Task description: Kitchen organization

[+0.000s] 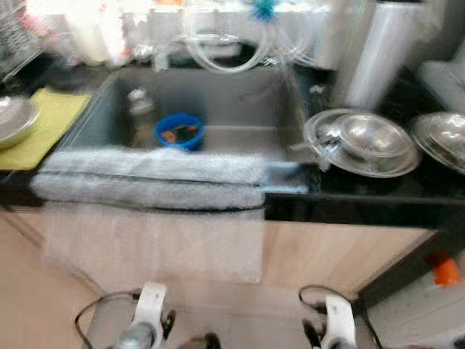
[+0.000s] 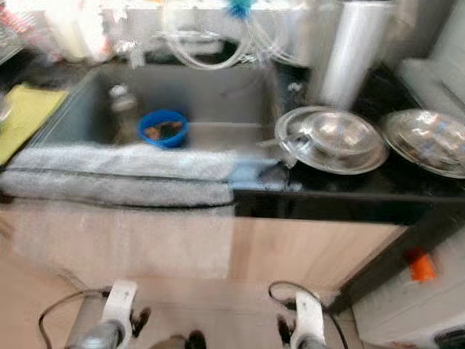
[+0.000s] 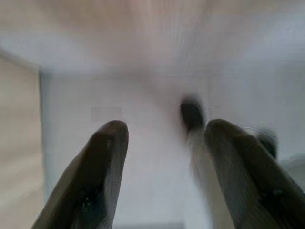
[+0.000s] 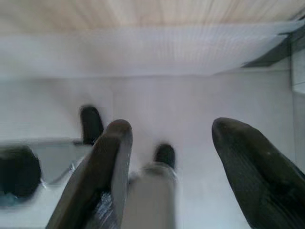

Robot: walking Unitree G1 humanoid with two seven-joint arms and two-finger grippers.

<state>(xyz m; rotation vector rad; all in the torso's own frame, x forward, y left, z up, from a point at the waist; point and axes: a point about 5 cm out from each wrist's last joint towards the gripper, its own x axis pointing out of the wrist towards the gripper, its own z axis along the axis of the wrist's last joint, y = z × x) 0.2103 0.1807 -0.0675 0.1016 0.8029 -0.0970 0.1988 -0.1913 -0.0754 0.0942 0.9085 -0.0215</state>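
Head views (blurred): the robot faces a sink (image 1: 218,94) set in a black counter (image 1: 363,193). Both arms hang low at the bottom edge, well short of the counter.
Left gripper (image 3: 159,157): in the left wrist view its two black fingers stand apart with nothing between them, aimed down at pale floor.
Right gripper (image 4: 169,162): in the right wrist view its fingers are likewise spread and empty, over pale floor with the wood cabinet front (image 4: 143,14) beyond.
Blue bowl (image 1: 179,131): sits in the sink basin, ahead of and above the left gripper, with something brownish inside; what it is, I cannot tell.
Bubble wrap (image 1: 152,178): draped along the sink's front rim, between both grippers and the basin, its long axis running across the robot's front.
Steel dishes (image 1: 363,142): a steel plate with a bowl on it lies flat on the counter just beside the sink, ahead of the right gripper; another plate (image 1: 443,142) lies further out to that side.
Yellow mat (image 1: 51,120): on the counter outward of the left gripper, holding a steel bowl (image 1: 14,120).
Key relation: probably the left arm is nearer the bowl and bubble wrap, the right arm nearer the dishes; either must rise and reach forward over the bubble wrap edge.
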